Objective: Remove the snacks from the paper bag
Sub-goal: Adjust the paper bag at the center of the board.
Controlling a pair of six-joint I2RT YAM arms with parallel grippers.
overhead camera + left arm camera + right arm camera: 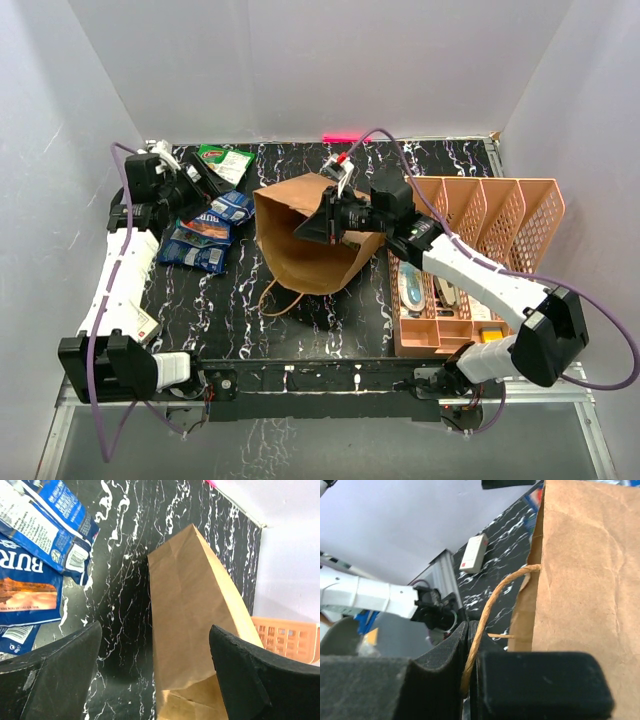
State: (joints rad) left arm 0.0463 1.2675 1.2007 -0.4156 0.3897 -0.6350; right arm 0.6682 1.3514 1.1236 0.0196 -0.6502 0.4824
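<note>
Right claw (472, 672) pinches the twine handle (492, 607) of the paper bag (300, 250), at the middle of the desk (230, 310). Left claw (155, 640), spread and empty, faces the bag's flat side to its right. The snacks (205, 235) lie beside the left claw.

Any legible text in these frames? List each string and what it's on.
"BUR": large white letters, cut off at the frame edge, on the blue packet.
Fine white print and barcode on the other blue packet: too small to read.
Red logo on the green-white packet: blurred.
Paper bag: no print visible.
</note>
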